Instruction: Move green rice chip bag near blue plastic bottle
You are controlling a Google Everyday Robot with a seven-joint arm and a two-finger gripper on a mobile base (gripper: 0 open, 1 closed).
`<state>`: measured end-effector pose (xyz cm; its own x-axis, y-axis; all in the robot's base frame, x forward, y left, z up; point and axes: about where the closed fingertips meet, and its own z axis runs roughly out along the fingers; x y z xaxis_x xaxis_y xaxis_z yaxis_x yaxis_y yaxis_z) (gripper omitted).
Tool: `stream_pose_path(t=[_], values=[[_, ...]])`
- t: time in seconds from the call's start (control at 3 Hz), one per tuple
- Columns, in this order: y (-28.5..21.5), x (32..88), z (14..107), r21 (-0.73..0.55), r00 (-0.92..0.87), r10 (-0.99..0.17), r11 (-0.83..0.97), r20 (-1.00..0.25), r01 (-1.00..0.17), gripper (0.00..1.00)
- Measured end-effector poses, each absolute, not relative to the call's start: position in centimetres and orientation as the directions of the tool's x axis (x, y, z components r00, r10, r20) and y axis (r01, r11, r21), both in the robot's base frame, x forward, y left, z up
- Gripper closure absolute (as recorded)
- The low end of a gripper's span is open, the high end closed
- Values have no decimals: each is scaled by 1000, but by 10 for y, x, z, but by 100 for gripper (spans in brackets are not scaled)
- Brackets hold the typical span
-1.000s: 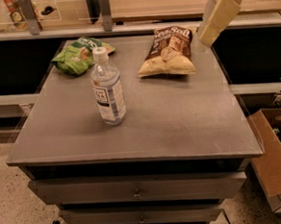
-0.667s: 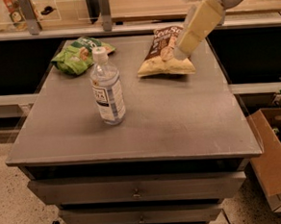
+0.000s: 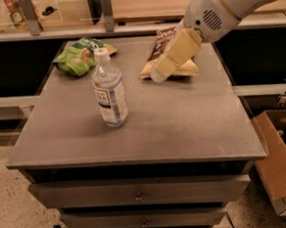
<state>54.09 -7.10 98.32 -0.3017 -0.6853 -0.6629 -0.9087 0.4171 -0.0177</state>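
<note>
The green rice chip bag (image 3: 80,56) lies at the far left corner of the grey table (image 3: 173,119). The blue plastic bottle (image 3: 109,91) stands upright left of the table's middle, nearer to me than the bag and apart from it. My gripper (image 3: 159,74) hangs from the white arm that comes in from the upper right. It is above the table's far middle, in front of the brown chip bag, well to the right of the green bag and the bottle. It holds nothing that shows.
A brown and yellow chip bag (image 3: 175,55) lies at the far right of the table, partly behind the gripper. The table has drawers (image 3: 139,194) below. An open cardboard box (image 3: 281,165) stands on the floor at the right. A shelf rail runs behind.
The arm has swung in from the upper right, moving left and down over the table, so the gripper now sits in front of the brown bag. The bags and bottle have not moved.
</note>
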Motion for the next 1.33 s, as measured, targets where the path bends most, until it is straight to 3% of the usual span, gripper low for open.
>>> stream_pose_path(t=[0.67, 1.33], values=[[-71, 539, 975, 1, -316, -667, 428, -675, -904, 0], [-101, 550, 931, 52, -458, -590, 575, -665, -817, 0]])
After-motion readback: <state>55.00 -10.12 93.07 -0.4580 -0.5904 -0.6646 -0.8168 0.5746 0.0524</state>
